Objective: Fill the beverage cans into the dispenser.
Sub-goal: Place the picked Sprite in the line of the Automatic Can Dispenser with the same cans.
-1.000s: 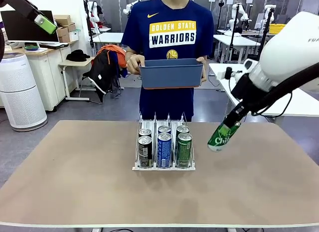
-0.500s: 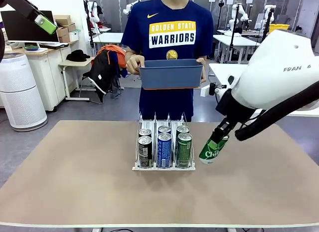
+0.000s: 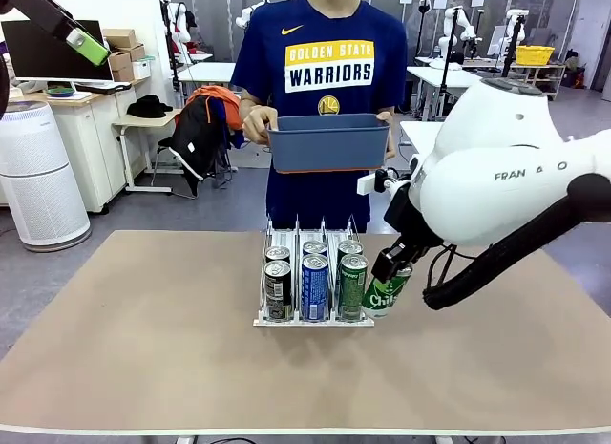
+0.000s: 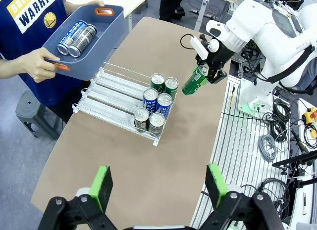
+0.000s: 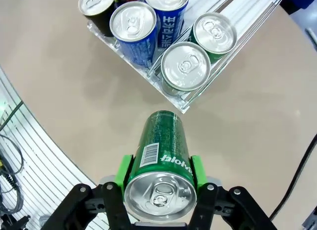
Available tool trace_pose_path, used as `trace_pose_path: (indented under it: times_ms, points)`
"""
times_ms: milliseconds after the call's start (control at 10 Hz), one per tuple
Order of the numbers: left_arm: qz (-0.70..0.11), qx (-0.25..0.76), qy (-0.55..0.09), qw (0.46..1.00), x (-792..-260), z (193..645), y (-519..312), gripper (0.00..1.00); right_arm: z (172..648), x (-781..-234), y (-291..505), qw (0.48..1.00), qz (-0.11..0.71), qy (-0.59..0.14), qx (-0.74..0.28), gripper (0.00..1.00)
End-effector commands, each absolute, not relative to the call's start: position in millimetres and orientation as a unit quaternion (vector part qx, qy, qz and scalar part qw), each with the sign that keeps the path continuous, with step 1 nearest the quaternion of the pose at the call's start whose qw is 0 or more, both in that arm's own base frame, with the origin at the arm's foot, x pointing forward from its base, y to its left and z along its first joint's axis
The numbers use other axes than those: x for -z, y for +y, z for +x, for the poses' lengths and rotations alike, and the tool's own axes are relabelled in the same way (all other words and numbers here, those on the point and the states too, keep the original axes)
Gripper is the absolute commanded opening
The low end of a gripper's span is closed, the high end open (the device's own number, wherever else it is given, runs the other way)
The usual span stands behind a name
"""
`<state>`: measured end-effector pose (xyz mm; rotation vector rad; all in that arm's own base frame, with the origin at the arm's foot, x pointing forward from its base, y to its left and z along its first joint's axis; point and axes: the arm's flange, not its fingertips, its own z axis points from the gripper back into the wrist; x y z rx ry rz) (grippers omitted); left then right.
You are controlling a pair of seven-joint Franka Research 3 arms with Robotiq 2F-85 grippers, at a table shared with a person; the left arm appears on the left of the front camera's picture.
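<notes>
Right now your right gripper is clamped on a green beverage can, one pad on either side of the can's upper body. The can's silver top faces back toward the wrist. The can is off the table and tilted, with its long axis slanting down and left, so its base points at the near right corner of the dispenser. It hangs just right of that corner, beside the front green can in the right lane, and the wrist view shows a gap between them.

Six cans stand at the near end of the three lanes: black on the left, blue in the middle, green on the right. The bare stretch of each lane lies farther off, toward the person. You'll likely need to carry the can farther and left, over the standing pair, and bring it upright before lowering it.

Your left gripper hangs high over the near left, jaws wide apart and empty. The right arm is much the nearer one.

The person holds a blue-grey bin with two more cans beyond the table's far edge.
</notes>
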<state>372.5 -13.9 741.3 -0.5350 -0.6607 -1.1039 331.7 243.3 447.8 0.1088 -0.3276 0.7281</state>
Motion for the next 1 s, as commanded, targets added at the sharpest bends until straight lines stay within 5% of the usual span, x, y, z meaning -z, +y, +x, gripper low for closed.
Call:
trace_pose_path:
  times_ms: [0, 900]
  points:
    - [-0.247, 0.508, -0.305, 0.767, -741.1, 372.5, -12.6, 1.00, 344.3, -443.3, 256.4, 0.921, 0.030, -0.181, -0.343, 0.58]
    - [-0.247, 0.508, -0.305, 0.767, -741.1, 372.5, -12.6, 1.00, 346.0, -434.2, 258.0, 0.912, 0.067, -0.156, -0.372, 0.58]
